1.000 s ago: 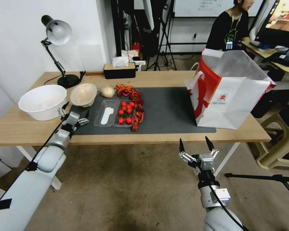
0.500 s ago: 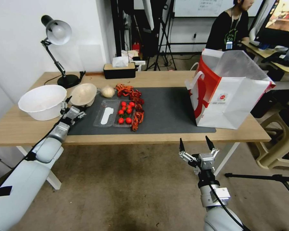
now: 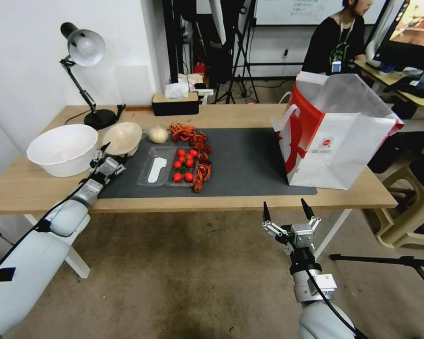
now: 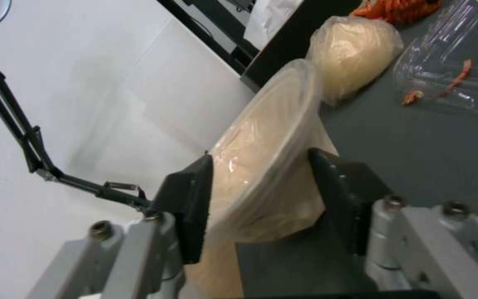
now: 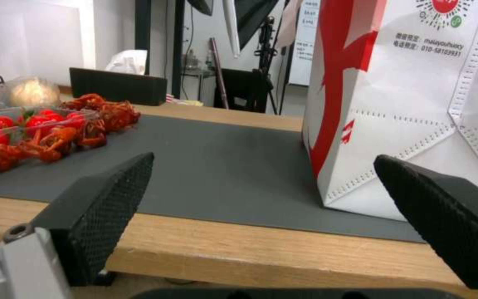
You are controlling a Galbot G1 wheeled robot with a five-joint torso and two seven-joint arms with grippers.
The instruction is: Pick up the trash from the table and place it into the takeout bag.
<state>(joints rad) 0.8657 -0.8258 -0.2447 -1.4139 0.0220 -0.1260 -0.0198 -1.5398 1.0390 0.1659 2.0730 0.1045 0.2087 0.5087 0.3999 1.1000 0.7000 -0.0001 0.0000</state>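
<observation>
At the mat's left edge, left gripper (image 4: 261, 191) straddles the beige bowl (image 4: 267, 153) rim — fingers apart; right gripper (image 3: 287, 214) waits spread above table (image 3: 249, 202) height.

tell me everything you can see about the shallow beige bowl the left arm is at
The shallow beige bowl looks like thin pulp or plastic, wrapped in crinkled clear film. It sits at the dark mat's left edge, tilted up on one side, between the big white bowl and the pale wrapped ball, which lies close beside it. The left tool straddles its near rim, one black finger inside and one outside, with gaps showing, so not yet clamped.
</observation>
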